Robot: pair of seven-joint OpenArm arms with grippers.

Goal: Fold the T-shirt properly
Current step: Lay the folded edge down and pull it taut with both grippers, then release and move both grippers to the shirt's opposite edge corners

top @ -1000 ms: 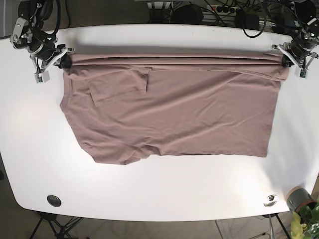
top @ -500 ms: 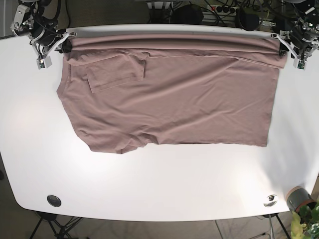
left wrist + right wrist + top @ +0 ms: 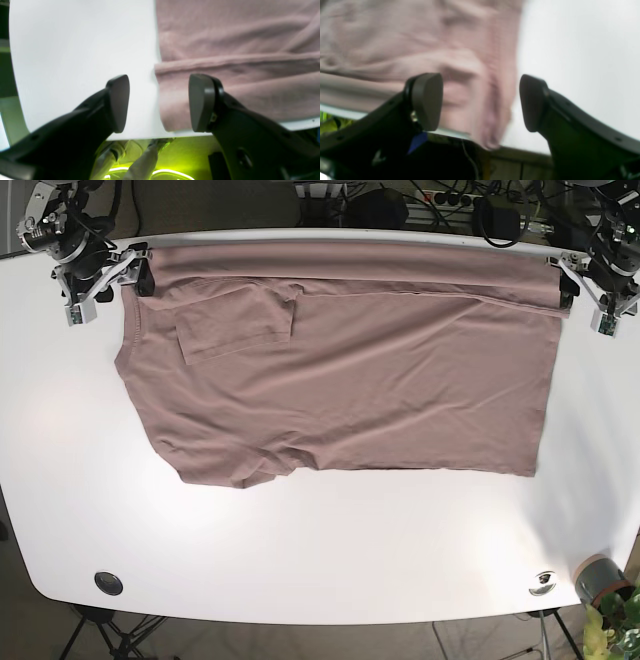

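With both pincers, left [image 3: 159, 102] and right [image 3: 480, 102], spread wide and empty, T-shirt [image 3: 340, 370] lying along tabletop [image 3: 320, 560] far edge.

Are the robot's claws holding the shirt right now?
No. Both claws, left and right, are open, with nothing pinched. The T-shirt lies on the table.

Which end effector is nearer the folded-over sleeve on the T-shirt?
The right end effector: it sits at the shirt's far corner just beside the sleeve. The left end effector is at the opposite far corner, across the T-shirt.
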